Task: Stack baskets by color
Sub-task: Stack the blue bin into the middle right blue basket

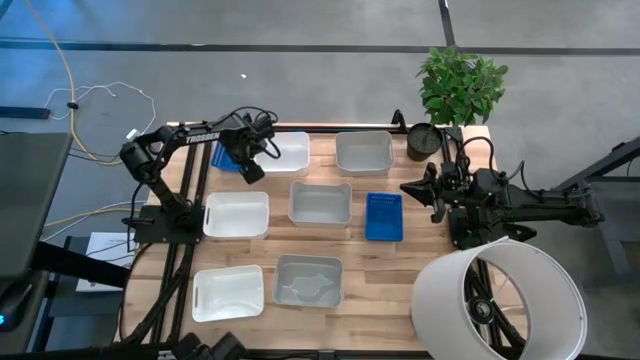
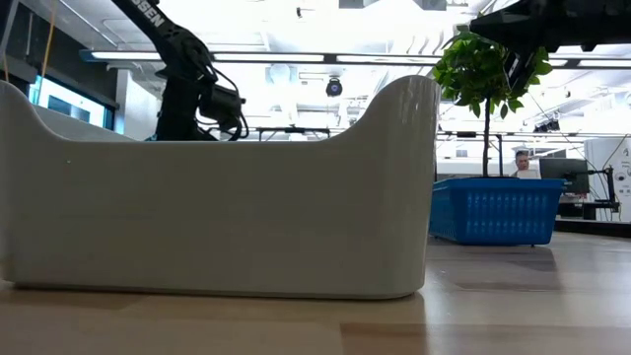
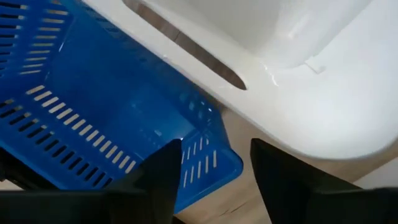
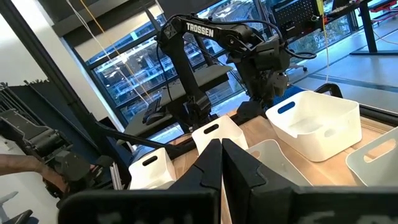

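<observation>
My left gripper (image 1: pixel 247 163) points down at the table's far left, open. Its fingers (image 3: pixel 163 171) straddle a corner of a blue basket (image 3: pixel 93 118), one over the inside and one outside the slotted end wall. That blue basket (image 1: pixel 226 157) sits right beside a white basket (image 1: pixel 287 152). Two more white baskets (image 1: pixel 237 214) (image 1: pixel 228 292), three grey baskets (image 1: pixel 363 150) (image 1: pixel 320 203) (image 1: pixel 308 280) and a second blue basket (image 1: pixel 384 217) rest on their bottoms on the table. My right gripper (image 4: pixel 221 155) waits shut and level above the table's right side (image 1: pixel 415 188).
A large white lampshade (image 1: pixel 500 300) stands at the near right corner. A green plant (image 1: pixel 460 85) in a black pot (image 1: pixel 425 140) is at the far right. In the low view a grey basket (image 2: pixel 217 197) fills the foreground. Bare wood lies between the rows of baskets.
</observation>
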Robot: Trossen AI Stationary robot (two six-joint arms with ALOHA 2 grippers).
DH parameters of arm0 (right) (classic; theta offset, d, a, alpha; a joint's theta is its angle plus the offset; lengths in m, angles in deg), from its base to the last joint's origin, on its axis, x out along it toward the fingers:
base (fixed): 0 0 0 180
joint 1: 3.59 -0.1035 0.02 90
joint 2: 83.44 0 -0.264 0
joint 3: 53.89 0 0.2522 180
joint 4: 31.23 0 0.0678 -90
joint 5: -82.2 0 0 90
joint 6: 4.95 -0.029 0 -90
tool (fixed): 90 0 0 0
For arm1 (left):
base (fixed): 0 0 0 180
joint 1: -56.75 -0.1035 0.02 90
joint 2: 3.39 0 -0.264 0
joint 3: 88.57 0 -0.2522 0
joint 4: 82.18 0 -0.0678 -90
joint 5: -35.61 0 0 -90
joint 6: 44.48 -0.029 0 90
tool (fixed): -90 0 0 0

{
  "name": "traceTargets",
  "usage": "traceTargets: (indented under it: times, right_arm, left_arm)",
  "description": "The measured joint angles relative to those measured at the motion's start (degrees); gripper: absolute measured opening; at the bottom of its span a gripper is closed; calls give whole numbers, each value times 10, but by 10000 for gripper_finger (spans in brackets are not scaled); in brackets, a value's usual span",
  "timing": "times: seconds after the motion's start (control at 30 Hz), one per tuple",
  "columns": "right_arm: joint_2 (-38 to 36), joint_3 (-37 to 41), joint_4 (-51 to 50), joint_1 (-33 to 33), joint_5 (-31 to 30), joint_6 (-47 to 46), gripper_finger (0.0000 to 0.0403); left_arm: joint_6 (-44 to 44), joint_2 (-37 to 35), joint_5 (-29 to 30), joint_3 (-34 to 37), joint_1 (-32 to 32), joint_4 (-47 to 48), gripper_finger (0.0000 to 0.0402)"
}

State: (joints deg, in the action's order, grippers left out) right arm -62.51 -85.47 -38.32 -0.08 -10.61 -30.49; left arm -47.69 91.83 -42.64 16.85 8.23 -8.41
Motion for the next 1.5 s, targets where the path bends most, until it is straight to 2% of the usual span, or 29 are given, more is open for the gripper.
traceTargets:
  times: [0.4,0.53,0.67,0.83,1.03,1.27,1.5]
  right_arm:
    - [0,0,-2,0,0,3,0]
    - [0,0,-2,0,0,5,0]
    - [0,0,-3,0,0,5,0]
    - [0,0,-3,0,0,16,0]
    - [0,0,1,0,9,16,0]
    - [0,0,5,0,21,16,0]
    - [0,0,5,0,23,20,0]
  left_arm:
    - [11,0,6,0,-24,-12,186]
    - [15,0,27,0,-25,-17,175]
    - [20,0,33,0,-25,-17,124]
    - [26,-9,39,0,-25,17,20]
    - [29,-55,39,0,-25,32,8]
    - [58,-151,39,0,-24,43,1]
    - [77,-232,39,-41,-24,76,0]
